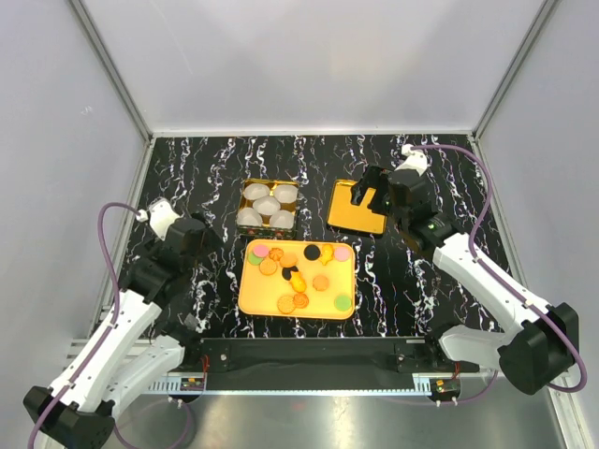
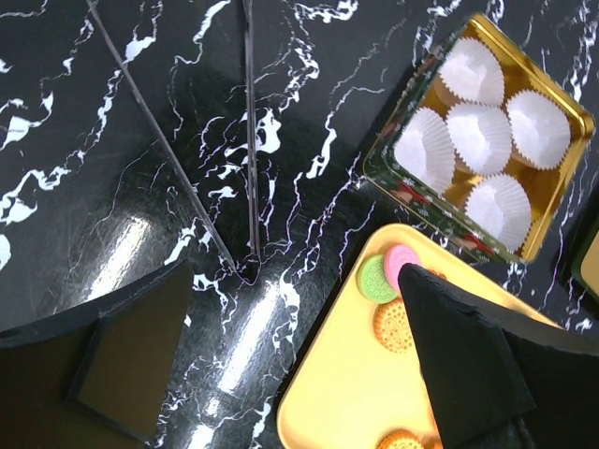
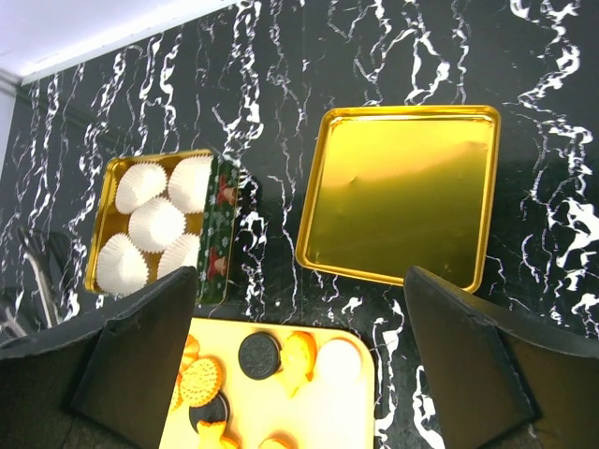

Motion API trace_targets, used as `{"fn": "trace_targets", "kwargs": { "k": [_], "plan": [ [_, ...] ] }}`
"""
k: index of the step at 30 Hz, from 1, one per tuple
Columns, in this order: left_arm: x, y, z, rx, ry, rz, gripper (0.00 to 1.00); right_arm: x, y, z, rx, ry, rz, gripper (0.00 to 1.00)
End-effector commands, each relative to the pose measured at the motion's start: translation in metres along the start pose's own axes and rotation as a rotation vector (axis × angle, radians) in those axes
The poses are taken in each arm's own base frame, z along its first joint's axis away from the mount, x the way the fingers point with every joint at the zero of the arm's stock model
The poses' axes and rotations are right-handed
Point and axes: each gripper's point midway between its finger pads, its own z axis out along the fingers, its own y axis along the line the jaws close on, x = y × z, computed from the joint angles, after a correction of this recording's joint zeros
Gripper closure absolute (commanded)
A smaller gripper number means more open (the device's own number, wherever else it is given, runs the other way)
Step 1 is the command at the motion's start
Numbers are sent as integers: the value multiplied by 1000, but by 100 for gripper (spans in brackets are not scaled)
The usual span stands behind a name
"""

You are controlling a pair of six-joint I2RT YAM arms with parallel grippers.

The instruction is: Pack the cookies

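Now the left gripper (image 2: pixel 295 271) and right gripper (image 3: pixel 299 271) are spread wide, holding nothing; a hard squeeze could crack the cookies (image 1: pixel 320 282).

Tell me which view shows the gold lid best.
Right wrist: the gold lid lies whole and unobstructed, inside bare. Top external has the right gripper hiding part of it. Left wrist catches at most a sliver at its right edge.
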Motion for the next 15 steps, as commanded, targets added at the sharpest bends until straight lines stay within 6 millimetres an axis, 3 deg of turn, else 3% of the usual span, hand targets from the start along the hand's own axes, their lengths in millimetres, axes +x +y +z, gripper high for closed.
{"fn": "trace_targets", "kwargs": {
  "k": [1, 10, 15],
  "plan": [
    [1, 16, 9, -96, -30, -72, 1, -11, 13, -6, -66, -29, -12, 0],
    [22, 29, 55, -179, 44, -105, 1, 7, 27, -3, -154, 44, -28, 0],
    [36, 33, 76, -205, 87, -115, 1, 4, 29, -7, -167, 40, -28, 0]
  ]
}}
